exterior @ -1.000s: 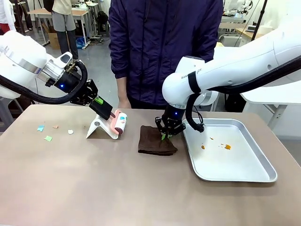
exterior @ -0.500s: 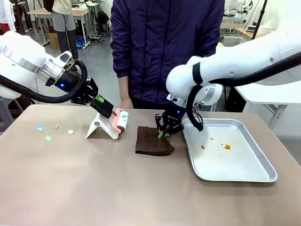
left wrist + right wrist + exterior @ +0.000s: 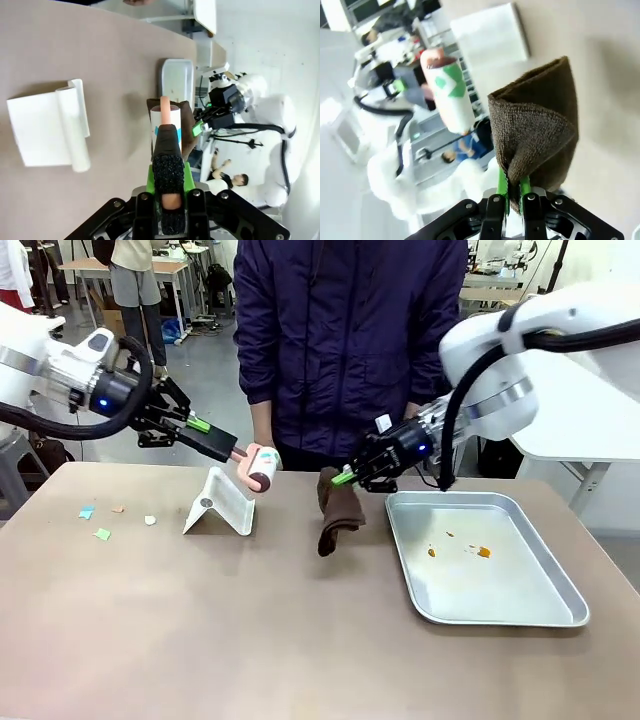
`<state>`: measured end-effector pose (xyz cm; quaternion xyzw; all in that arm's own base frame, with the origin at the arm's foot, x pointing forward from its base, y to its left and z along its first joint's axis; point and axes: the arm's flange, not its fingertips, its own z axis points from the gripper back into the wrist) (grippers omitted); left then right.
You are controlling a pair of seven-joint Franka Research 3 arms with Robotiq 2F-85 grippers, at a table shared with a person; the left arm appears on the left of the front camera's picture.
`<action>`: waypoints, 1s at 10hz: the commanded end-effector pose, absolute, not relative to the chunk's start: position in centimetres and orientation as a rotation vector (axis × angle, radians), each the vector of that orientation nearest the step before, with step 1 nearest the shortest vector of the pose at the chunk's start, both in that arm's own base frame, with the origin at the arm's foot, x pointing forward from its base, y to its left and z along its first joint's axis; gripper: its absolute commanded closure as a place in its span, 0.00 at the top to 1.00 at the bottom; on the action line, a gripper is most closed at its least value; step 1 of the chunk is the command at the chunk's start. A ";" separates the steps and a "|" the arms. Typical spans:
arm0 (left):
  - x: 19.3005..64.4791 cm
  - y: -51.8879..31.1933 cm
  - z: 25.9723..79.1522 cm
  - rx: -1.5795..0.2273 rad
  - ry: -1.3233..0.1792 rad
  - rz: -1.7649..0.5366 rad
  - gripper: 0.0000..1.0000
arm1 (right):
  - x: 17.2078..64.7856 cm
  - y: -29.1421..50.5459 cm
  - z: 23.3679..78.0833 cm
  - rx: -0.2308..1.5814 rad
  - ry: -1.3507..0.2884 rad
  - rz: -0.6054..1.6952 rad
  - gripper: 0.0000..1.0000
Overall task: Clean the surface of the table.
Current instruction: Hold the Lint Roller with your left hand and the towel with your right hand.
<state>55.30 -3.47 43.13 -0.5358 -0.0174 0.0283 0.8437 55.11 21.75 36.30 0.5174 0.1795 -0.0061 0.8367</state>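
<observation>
Taupe table point(image 3: 200, 620), scraps point(image 3: 102, 534) in front view, left hand point(image 3: 230, 451) clamping roller point(image 3: 262, 468), right hand point(image 3: 345, 478) pinching cloth point(image 3: 338, 512)

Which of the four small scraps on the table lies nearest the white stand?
The white scrap, rightmost of the four; the teal scrap, orange scrap and green scrap lie farther left.

Table point(image 3: 250, 640): spans the lower frame, person point(image 3: 350, 340) behind its far edge, top centre.
Tray point(image 3: 575, 612): on the table, right of frame, crumbs point(image 3: 483, 552) inside.
Cloth point(image 3: 338, 510): centre, hanging from the right gripper point(image 3: 345, 478), just left of the tray.
Stand point(image 3: 222, 505): on the table, left of the cloth.
Roller point(image 3: 262, 468): gripped by the left gripper point(image 3: 225, 448), above the stand's right end.
Scraps point(image 3: 103, 534): far left, on the table.
</observation>
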 end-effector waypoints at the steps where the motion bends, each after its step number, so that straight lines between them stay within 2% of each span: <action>1: 53.2 -0.5 44.7 -1.231 -0.092 0.082 0.19 | 51.9 18.9 37.6 1.137 0.361 -0.014 0.00; 4: 48.7 8.2 44.8 -1.393 -0.125 0.070 0.19 | 45.5 13.1 40.4 1.133 0.307 -0.039 0.00; 6: 45.7 13.9 43.1 -1.453 -0.121 0.106 0.19 | 41.5 8.8 40.6 1.207 0.140 -0.115 0.00; 8: 43.4 18.8 41.5 -1.496 -0.163 0.166 0.19 | 40.0 4.4 40.4 1.254 0.070 -0.187 0.00; 10: 42.2 22.2 40.0 -1.444 -0.152 0.166 0.19 | 39.4 -0.2 40.2 1.262 0.045 -0.235 0.00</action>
